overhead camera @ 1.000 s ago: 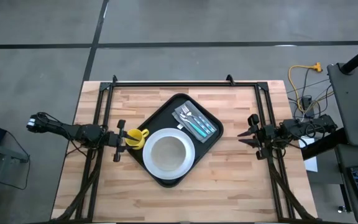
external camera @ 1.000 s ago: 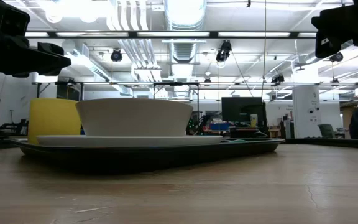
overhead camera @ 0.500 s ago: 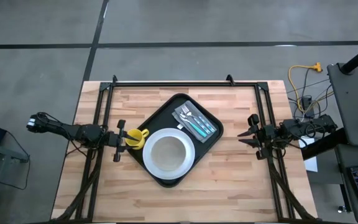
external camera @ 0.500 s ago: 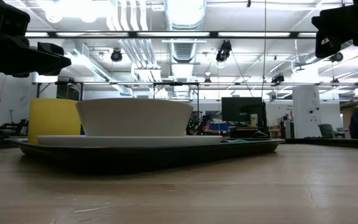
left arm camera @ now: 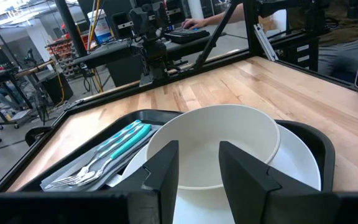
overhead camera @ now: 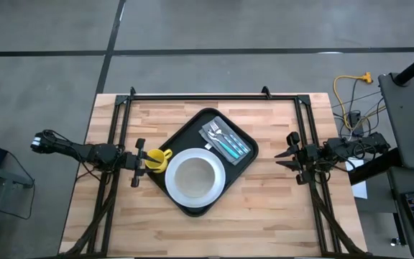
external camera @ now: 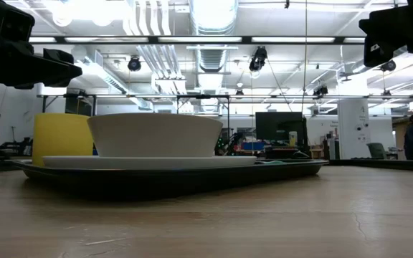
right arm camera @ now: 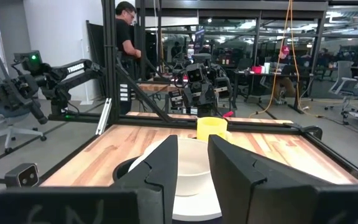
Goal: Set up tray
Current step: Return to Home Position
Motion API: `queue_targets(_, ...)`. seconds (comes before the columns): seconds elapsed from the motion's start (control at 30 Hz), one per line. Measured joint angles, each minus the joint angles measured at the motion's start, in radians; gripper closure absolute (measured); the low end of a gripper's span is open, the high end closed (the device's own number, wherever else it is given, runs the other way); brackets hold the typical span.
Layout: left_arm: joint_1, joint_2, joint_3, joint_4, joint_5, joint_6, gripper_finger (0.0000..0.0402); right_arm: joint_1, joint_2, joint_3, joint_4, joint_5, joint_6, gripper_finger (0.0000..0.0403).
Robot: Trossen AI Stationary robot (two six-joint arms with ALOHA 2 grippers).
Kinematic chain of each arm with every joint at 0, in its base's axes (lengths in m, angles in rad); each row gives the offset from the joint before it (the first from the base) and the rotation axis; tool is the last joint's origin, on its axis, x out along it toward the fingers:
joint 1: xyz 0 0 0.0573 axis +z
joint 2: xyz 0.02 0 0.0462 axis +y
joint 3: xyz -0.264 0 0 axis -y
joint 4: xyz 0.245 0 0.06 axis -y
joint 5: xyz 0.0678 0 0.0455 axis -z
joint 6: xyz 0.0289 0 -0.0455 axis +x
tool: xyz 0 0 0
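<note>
I see one black tray with rounded corners and a raised rim, skewed mid-table — on it one white plate, one bowl, one yellow cup and three utensils on one grey napkin. The left gripper and right gripper flank it, fingers parted, holding nothing

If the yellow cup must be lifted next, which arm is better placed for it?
Left, most likely. The left gripper hangs open right beside the yellow cup at the left edge of the tray; the right gripper, also open, is across the whole tray from it.
</note>
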State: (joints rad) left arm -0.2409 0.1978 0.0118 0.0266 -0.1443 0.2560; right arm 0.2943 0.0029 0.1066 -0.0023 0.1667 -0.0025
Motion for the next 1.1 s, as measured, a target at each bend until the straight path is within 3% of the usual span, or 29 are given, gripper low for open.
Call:
queue_targets(0.47, 0.000, 0.000, 0.000, 0.000, 0.000, 0.000, 0.0301, 0.000, 0.000, 0.000, 0.000, 0.000, 0.000, 0.0335)
queue_targets(1.1, 0.000, 0.000, 0.000, 0.000, 0.000, 0.000, 0.0301, 0.000, 0.000, 0.000, 0.000, 0.000, 0.001, 0.0324)
